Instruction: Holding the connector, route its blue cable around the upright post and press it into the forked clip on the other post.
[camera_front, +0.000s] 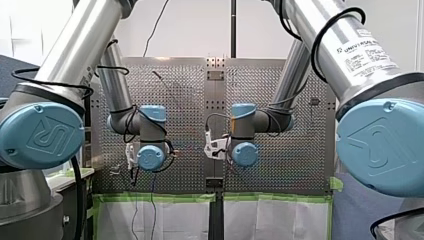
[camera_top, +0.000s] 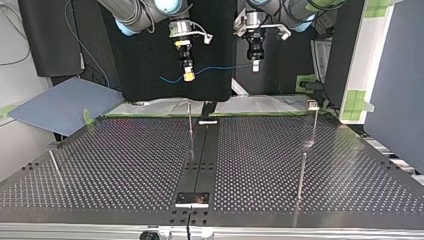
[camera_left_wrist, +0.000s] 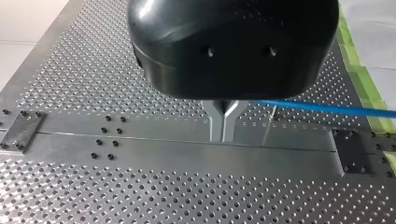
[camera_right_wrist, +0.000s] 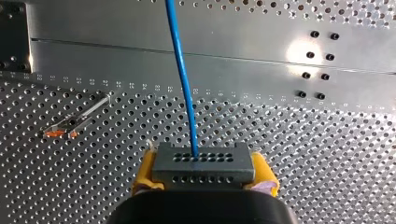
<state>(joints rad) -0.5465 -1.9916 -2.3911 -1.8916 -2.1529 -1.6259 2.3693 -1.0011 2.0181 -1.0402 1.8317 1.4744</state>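
In the right wrist view my right gripper (camera_right_wrist: 205, 179), with yellow pads, is shut on a grey connector (camera_right_wrist: 204, 163). A blue cable (camera_right_wrist: 183, 79) leaves the connector's face and runs ahead over the table. In the top view my right gripper (camera_top: 188, 76) hangs high at the left and my left gripper (camera_top: 255, 66) at the right. The blue cable (camera_top: 222, 68) spans the air between them. My left gripper (camera_left_wrist: 223, 122) has its metal fingers shut, and the blue cable (camera_left_wrist: 327, 108) leads off sideways from them. Below stand an upright post (camera_top: 190, 127) and a clip-topped post (camera_top: 314, 117).
The perforated table (camera_top: 125, 165) has a plain centre strip (camera_top: 202, 150) with small plates at both ends. Another thin post (camera_top: 301, 172) stands near the clip-topped one, and a short leaning rod (camera_top: 55, 165) at the top view's left. A blue mat (camera_top: 60, 107) lies beyond the table.
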